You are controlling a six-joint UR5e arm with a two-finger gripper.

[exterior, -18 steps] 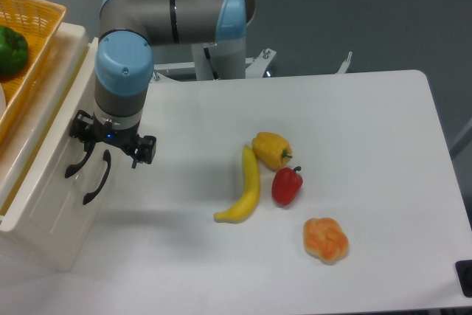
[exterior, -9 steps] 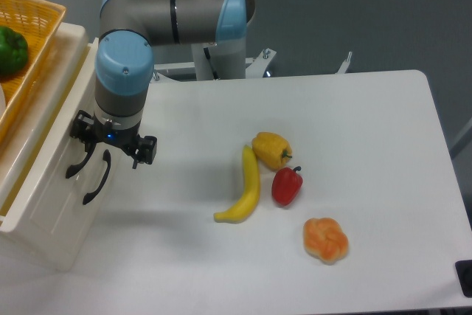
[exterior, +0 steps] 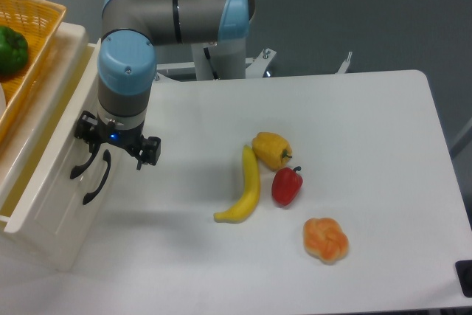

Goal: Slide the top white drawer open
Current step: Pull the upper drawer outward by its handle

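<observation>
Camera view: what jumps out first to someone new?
The grey and blue arm reaching down at the left, its claw at the black handle of the top white drawer. Then the bright food mid-table: banana, yellow pepper, red pepper.

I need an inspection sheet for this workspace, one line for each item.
Surface: white table, clean.
Job's things: top white drawer slid partly out; black handle under the gripper.
Clutter: banana, yellow pepper, red pepper, orange pastry-like item; basket holding a green pepper.
Grippers: gripper at the top handle; grip unclear.
Cables: nothing seen.
Surroundings: grey floor.
</observation>
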